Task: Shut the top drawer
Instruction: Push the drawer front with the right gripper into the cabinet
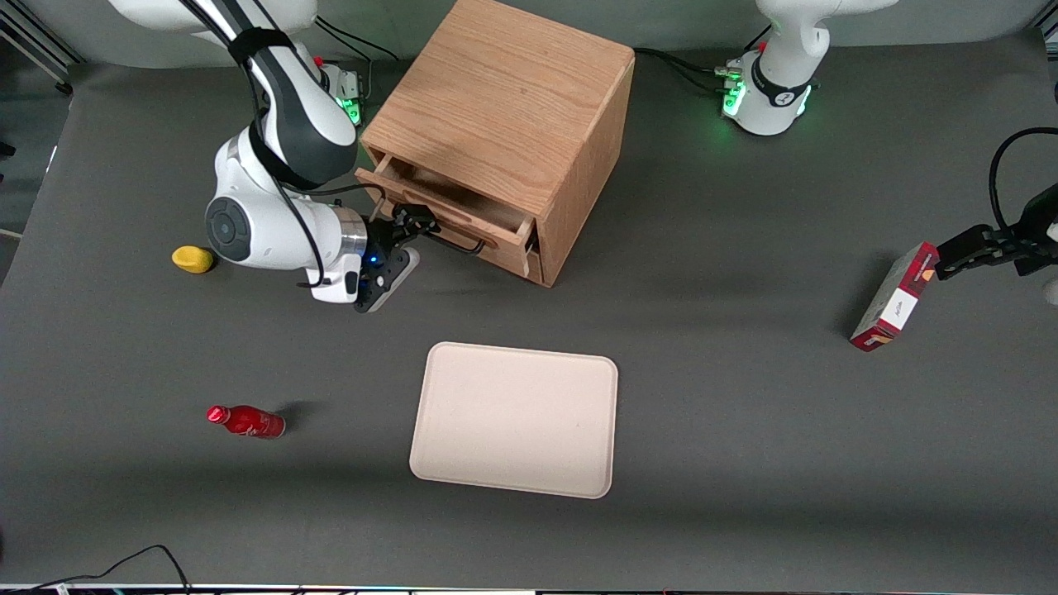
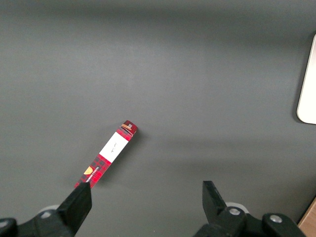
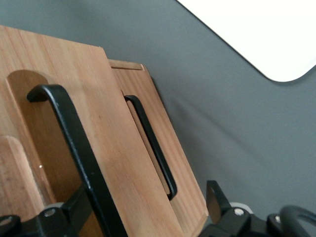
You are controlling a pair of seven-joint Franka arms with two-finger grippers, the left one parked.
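Note:
The oak cabinet (image 1: 504, 107) stands at the back of the table. Its top drawer (image 1: 446, 211) is pulled partly out, so the shallow tray shows from above. My right gripper (image 1: 413, 223) is open, right at the top drawer's front panel (image 3: 103, 133). The panel's black wire handle (image 3: 74, 143) runs close past one finger, while the other finger (image 3: 216, 197) stands clear of the panel's edge. The lower drawer (image 3: 173, 148) with its own black handle (image 3: 150, 143) sits pushed in beneath. Nothing is held.
A beige tray (image 1: 514, 419) lies nearer the front camera than the cabinet. A red bottle (image 1: 246, 421) and a yellow object (image 1: 193, 259) lie toward the working arm's end. A red box (image 1: 895, 297) stands toward the parked arm's end.

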